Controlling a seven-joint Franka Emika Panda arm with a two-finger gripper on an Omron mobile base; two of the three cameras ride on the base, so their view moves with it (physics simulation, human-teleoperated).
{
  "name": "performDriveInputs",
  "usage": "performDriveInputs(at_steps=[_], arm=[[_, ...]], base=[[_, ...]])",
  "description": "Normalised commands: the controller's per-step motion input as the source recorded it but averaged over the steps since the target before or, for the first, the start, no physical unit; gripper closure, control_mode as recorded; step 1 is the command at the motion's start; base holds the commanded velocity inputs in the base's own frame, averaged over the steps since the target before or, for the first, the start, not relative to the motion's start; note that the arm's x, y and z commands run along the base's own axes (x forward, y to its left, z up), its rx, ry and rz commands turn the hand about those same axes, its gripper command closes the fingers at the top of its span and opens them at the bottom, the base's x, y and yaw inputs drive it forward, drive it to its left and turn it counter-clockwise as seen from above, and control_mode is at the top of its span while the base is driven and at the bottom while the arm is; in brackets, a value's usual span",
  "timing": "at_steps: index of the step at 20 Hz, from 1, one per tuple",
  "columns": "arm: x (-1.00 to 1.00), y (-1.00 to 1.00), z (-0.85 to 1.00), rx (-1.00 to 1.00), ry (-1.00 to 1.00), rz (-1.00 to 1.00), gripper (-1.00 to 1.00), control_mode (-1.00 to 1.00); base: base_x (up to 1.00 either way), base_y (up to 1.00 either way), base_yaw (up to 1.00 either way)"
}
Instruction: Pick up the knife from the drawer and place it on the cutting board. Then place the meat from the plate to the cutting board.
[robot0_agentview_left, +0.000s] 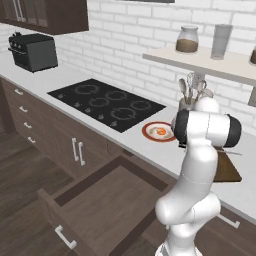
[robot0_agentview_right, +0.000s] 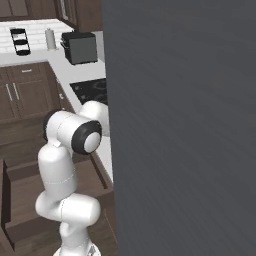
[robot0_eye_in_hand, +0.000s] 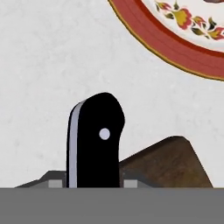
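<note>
Pincer (robot0_eye_in_hand: 93, 183) first: you can see in the hand view that it is pinched on the knife (robot0_eye_in_hand: 94, 140), the dark riveted handle rising between the finger tips, above pale counter (robot0_eye_in_hand: 39, 78).

Your counter (robot0_agentview_left: 165, 150) is a light speckled slab running along a white brick wall (robot0_agentview_left: 130, 30), over dark-brown cabinets and a wood-plank floor. A black cooktop (robot0_agentview_left: 106, 103) is set into it, with a dark toaster oven (robot0_agentview_left: 33, 51) at the far left.

Just right of the cooktop sits the plate (robot0_agentview_left: 158, 131), red-rimmed, with the meat (robot0_agentview_left: 160, 132) on it. The cutting board (robot0_agentview_left: 226, 167) lies to the plate's right, largely hidden behind the arm's elbow; in the hand view its corner (robot0_eye_in_hand: 168, 164) shows just beside the knife handle, with the plate's rim (robot0_eye_in_hand: 175, 43) farther off. A utensil holder (robot0_agentview_left: 189, 100) stands by the wall under a shelf (robot0_agentview_left: 205, 62) carrying a jar (robot0_agentview_left: 187, 39).

Near you, the drawer (robot0_agentview_left: 100, 200) is pulled wide open. From the right base camera, a flat grey panel (robot0_agentview_right: 185, 130) blocks most of your sight.
</note>
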Motion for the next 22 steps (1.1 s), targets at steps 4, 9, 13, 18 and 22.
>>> performDriveInputs(at_steps=[4,9,13,18,22], arm=[[0.08,-0.52,-0.19,0.02,-0.11,0.03,1.00,-1.00],[-0.05,-0.39,-0.07,0.00,-0.13,0.01,1.00,-1.00],[-0.03,-0.19,0.13,0.00,-0.04,0.00,1.00,-1.00],[0.00,-0.04,0.14,-0.01,0.01,0.00,1.00,-1.00],[0.00,-0.23,0.06,0.00,0.00,0.00,1.00,-1.00]], base=[[0.00,0.00,0.00],[0.00,0.00,0.00],[0.00,0.00,0.00],[0.00,0.00,0.00],[0.00,0.00,0.00]])
